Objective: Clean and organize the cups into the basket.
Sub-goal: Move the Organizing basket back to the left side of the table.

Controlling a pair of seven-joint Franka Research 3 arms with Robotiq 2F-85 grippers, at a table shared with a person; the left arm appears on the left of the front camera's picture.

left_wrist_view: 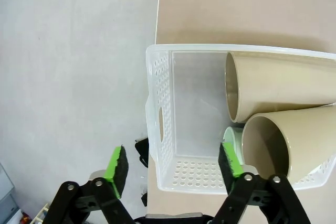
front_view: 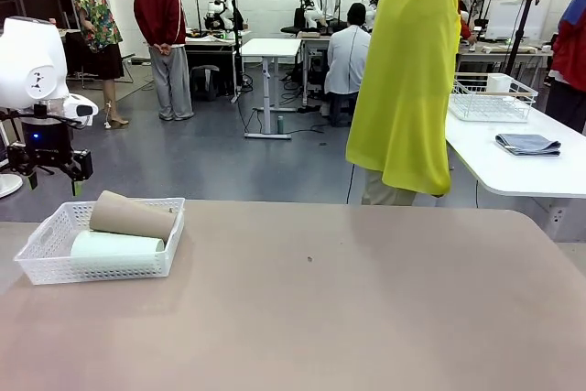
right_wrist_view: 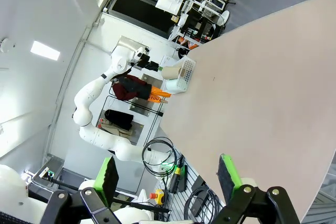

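White plastic makes up the basket (front_view: 55,267), which sits at the left edge of the tabletop (front_view: 348,309), near the robot's side. Two cups lie on their sides in it in the front view: the brown cup (front_view: 133,217) rests on top, tilted over the far rim, and the mint green cup (front_view: 114,246) lies under it, closer to the near wall. In the left wrist view there seem to be two brown cups (left_wrist_view: 283,90) with open mouths, and a bit of green peeks out below them, so the count is hard to tell for sure. The left gripper (front_view: 53,171) hangs above and behind the basket's far left corner, with its claw apart and nothing in it. The right gripper (right_wrist_view: 168,177) hangs off the near right edge of the tabletop, claw apart and empty too. The cups look to be in the basket already, so the job seems close to done. To do this step well, the left arm should go straight up and away, so its fingers do not bump the brown cup or the basket rim. A bump could roll the top cup out over the rim.
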